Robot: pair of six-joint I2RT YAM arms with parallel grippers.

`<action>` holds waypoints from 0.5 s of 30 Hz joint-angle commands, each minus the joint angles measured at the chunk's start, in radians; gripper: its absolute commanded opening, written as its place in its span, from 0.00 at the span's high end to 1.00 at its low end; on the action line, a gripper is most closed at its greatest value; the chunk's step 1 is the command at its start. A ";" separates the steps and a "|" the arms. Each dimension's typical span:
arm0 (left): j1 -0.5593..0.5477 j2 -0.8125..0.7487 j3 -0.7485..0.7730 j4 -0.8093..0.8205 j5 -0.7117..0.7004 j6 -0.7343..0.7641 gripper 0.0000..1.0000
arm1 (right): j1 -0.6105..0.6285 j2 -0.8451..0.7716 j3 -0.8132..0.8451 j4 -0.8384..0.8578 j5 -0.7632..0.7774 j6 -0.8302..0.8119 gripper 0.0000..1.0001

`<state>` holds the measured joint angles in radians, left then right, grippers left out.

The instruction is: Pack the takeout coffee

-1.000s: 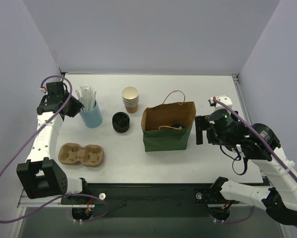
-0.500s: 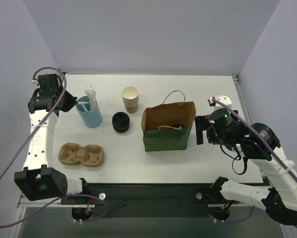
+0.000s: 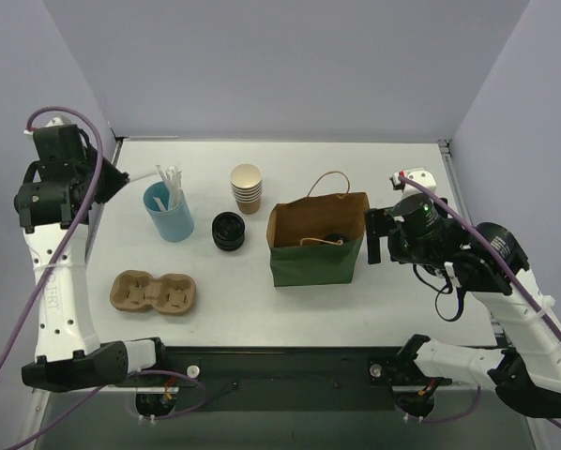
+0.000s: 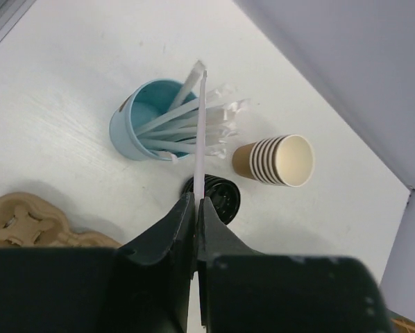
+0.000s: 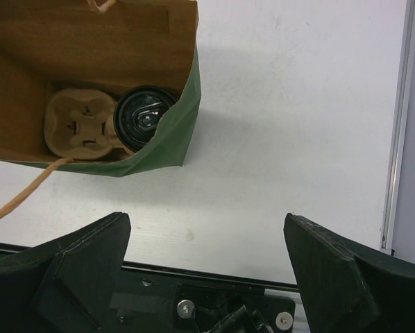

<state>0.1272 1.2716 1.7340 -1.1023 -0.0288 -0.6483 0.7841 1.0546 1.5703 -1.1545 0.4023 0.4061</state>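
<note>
The takeout coffee (image 5: 146, 116), a cup under a black lid, stands inside the green and brown paper bag (image 5: 159, 149) in a cardboard carrier (image 5: 75, 125). From above only its dark lid (image 3: 333, 239) shows in the bag (image 3: 318, 255). My right gripper (image 5: 206, 220) is open over bare table to the right of the bag, holding nothing. My left gripper (image 4: 196, 200) is shut on a white wrapped straw (image 4: 200, 132), held high above and left of the blue cup (image 4: 141, 128) of straws. In the top view the straw (image 3: 144, 172) points from the left gripper (image 3: 114, 178) toward that cup.
A stack of lidless tan cups (image 3: 247, 187) stands behind a pile of loose black lids (image 3: 229, 231). A second cardboard cup carrier (image 3: 154, 292) lies near the front left. The blue cup (image 3: 170, 214) holds several more straws. Walls close in on three sides.
My left gripper closed on a straw at the blue cup, then rose and pulled back to the left, drawing the straw out. The right arm shifted only slightly.
</note>
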 commanded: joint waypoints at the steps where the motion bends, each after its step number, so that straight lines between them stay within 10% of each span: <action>1: 0.005 -0.015 0.114 0.005 0.064 0.026 1.00 | -0.009 0.018 0.076 -0.031 0.013 -0.024 0.00; 15: -0.009 0.029 0.280 0.001 0.409 0.019 1.00 | -0.009 0.012 0.094 -0.027 0.056 0.003 0.00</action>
<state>0.1257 1.2858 1.9450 -1.1149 0.2371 -0.6392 0.7837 1.0695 1.6455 -1.1549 0.4099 0.4034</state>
